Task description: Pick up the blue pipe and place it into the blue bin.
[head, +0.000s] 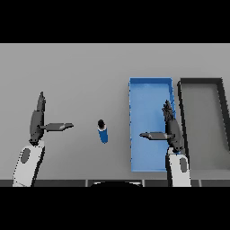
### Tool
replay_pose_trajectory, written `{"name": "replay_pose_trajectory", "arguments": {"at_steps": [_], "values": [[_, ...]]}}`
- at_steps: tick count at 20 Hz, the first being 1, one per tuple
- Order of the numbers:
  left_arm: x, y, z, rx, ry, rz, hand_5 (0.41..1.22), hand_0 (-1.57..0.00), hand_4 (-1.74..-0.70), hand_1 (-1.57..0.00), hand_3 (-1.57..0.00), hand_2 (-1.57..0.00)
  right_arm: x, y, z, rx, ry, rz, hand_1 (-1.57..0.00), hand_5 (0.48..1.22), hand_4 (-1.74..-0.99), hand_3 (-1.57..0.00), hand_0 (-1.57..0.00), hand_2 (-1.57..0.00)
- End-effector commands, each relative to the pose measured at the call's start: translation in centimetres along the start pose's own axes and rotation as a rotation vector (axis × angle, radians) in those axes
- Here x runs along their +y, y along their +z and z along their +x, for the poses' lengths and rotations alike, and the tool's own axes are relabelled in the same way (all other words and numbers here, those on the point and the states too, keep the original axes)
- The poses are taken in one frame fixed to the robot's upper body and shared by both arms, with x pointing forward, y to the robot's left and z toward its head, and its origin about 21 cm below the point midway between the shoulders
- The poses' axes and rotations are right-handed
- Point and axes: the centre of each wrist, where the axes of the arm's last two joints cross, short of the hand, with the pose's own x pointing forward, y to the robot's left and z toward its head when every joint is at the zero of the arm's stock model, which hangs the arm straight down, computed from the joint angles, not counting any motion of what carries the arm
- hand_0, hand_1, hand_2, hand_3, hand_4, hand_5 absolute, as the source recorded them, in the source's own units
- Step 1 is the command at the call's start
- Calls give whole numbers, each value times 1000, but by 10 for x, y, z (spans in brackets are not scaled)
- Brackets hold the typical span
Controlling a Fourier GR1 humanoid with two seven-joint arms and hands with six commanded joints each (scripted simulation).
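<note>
Starting at the fingers: both hands are open, straight fingers, thumbs out, holding nothing. Your right hand (170, 128) hovers over the blue bin (150, 90); your left hand (38, 121) sits well left of it. The blue pipe (103, 131) lies on the grey table (81, 72), just left of the bin, untouched. Step looks like the reach; next you need a hand over the pipe, closing round it. A dark bin (220, 117) sits right of the blue one.
</note>
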Motion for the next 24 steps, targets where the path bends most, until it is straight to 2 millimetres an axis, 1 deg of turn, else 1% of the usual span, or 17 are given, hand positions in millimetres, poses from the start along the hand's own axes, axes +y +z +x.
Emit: {"name": "replay_pose_trajectory", "arguments": {"at_steps": [1,6,7,8,9,10,11,13,14,15,16,17,18,19,22,23,24], "values": [[-1,0,0,-4,1,0,593,1,-966,1,1,1,-1,-1,0,1,0,-2,1,629,-1205,1,1,1],[-9,-5,2,-2,2,-5,593,1,-966,1,1,1,-8,-4,0,6,0,-3,1,629,-1205,1,1,1],[3,2,-4,-42,-73,-112,593,1,-966,1,1,1,-20,7,3,-90,140,27,1,629,-1205,1,1,1],[16,5,-7,-63,-124,-182,592,1,-963,1,1,1,-27,13,7,-131,224,55,1,628,-1201,1,1,1],[23,8,-12,-66,-149,-224,590,1,-960,1,1,1,-28,17,12,-147,270,71,1,627,-1197,1,1,1],[26,8,-14,-63,-160,-252,590,1,-959,1,1,1,-28,18,12,-139,294,80,1,626,-1197,1,1,1],[30,8,-13,-66,-169,-272,592,1,-959,1,1,1,-28,20,12,-130,307,90,1,622,-1193,1,1,1],[27,7,-11,-71,-161,-304,594,1,-960,1,1,1,-27,19,13,-129,306,96,1,625,-1206,1,1,1],[30,8,-11,-78,-152,-325,593,1,-960,1,1,1,-29,23,13,-134,311,95,1,625,-1203,1,1,1],[28,9,-9,-91,-142,-360,594,1,-966,1,1,1,-26,22,15,-133,310,103,1,621,-1197,1,1,1],[30,16,-7,-112,-147,-405,584,1,-976,1,1,1,-30,21,14,-126,315,93,1,621,-1192,1,1,1],[32,20,-6,-98,-154,-437,573,1,-989,1,1,1,-30,20,17,-138,325,95,1,619,-1181,1,1,1],[31,22,-4,-85,-168,-483,561,1,-1007,1,1,1,-30,19,16,-135,317,102,1,617,-1180,1,1,1],[30,24,0,-86,-171,-525,549,1,-1026,1,1,1,-29,20,15,-128,314,109,1,616,-1179,1,1,1],[1,38,0,-50,-156,-660,510,1,-1095,1,1,1,-28,17,16,-126,324,108,1,616,-1173,1,1,1],[-7,44,-1,-39,-159,-691,497,1,-1113,1,1,1,-28,16,14,-112,338,106,1,617,-1164,1,1,1],[-14,45,0,-33,-175,-706,485,1,-1126,1,1,1,-30,17,13,-109,325,108,1,618,-1174,1,1,1]]}}
